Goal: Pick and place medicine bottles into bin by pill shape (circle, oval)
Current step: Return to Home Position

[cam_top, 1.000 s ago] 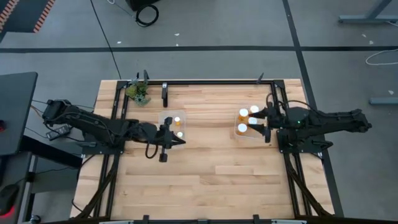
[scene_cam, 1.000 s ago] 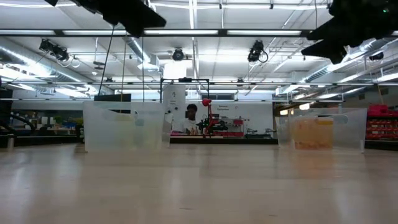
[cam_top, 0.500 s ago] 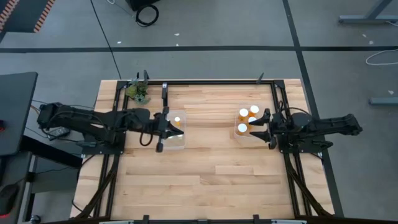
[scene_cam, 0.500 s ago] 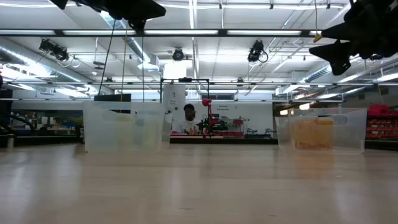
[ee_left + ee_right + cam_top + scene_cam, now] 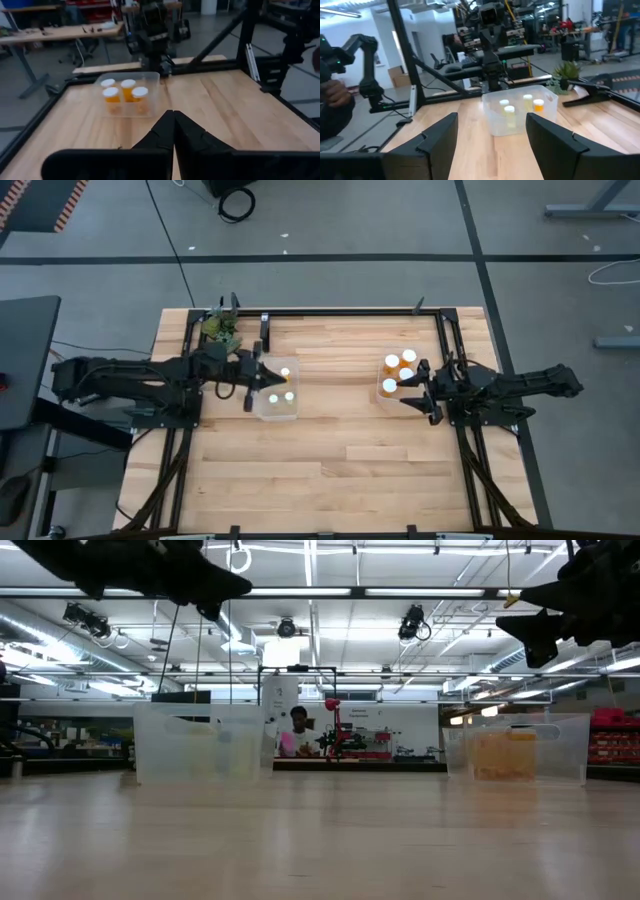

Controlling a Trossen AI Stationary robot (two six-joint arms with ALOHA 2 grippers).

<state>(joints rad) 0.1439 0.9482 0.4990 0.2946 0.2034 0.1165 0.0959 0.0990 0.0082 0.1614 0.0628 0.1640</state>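
Medicine bottles [image 5: 392, 362]: four amber in right clear bin [image 5: 381, 395] | small yellow bottles [image 5: 285, 373] in left clear bin [image 5: 278, 417] | left claw [image 5: 174, 125] pinched together, empty, above left bin's outer edge | right claw [image 5: 491, 120] spread wide, empty, above right bin's outer edge

Pale plank wood on the worktop [image 5: 340, 460], smooth with a soft sheen, matt black metal rails [image 5: 340, 311] around it. Left bin [image 5: 278, 412] at ten o'clock, right bin [image 5: 154, 100] at two: clear plastic, faintly cloudy. Medicine bottles [image 5: 112, 97] in the right one, translucent amber plastic, matt white caps.
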